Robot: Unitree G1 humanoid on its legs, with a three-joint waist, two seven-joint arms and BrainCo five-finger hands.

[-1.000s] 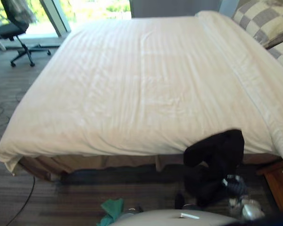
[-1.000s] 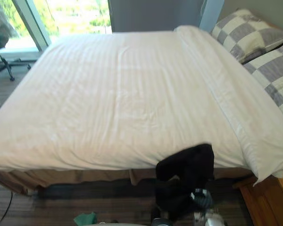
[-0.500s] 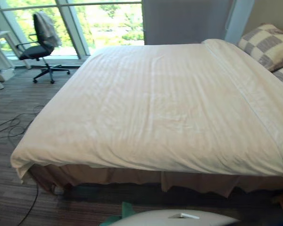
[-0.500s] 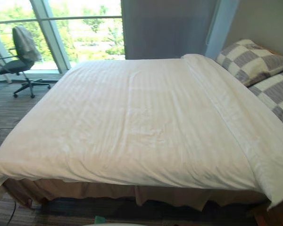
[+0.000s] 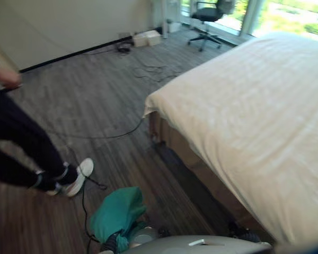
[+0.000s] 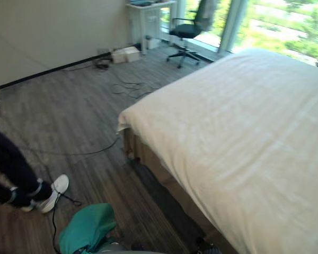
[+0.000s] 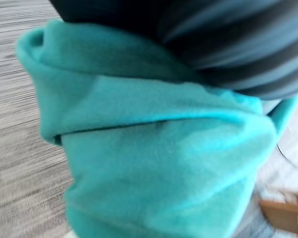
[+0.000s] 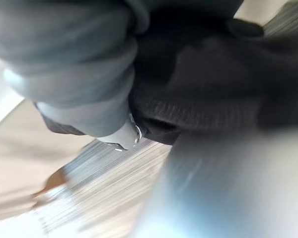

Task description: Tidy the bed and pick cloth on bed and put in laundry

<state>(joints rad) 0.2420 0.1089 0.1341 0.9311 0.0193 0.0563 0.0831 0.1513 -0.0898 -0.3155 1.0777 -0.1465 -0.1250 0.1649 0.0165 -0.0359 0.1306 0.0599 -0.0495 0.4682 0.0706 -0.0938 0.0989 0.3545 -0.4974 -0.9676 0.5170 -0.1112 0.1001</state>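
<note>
Down low, bunched teal cloth [image 5: 119, 214], folded thick over itself, clear of the bed [image 5: 254, 121] and above the wood floor [image 5: 95, 90], just out from the bed's long side edge. Pressed right up against the left hand [image 7: 228, 49] in the left wrist view, spilling out from under that hand's dark ribbed cover and hiding the fingers, which are clenched on the cloth. Left hand carried low and close in front, at the bundle's underside in the eye views. Black cloth [image 8: 203, 84] tight against the right hand [image 8: 64, 64] in the right wrist view, dark knit folds lying beside the ribbed cover. Fingers hidden there too, so cannot tell whether grasping or slack. Across the bed, a white striped duvet [image 6: 244, 132], smooth, hanging over the side edge and round the corner, with a brown bed base [image 5: 185, 153] showing beneath. Beyond that corner, loose cables [image 5: 148, 69] on the floor and small boxes [image 5: 148, 38] at the foot of a beige wall [image 5: 58, 21]. Farther off, a white desk [image 6: 146, 8] and a black office chair [image 5: 209, 13] before tall bright windows [image 6: 275, 24]. Out on the floor's left side, a person's legs [image 5: 16, 143] in dark trousers with a white shoe [image 5: 77, 177], between the wall and the teal cloth, apart from it.
</note>
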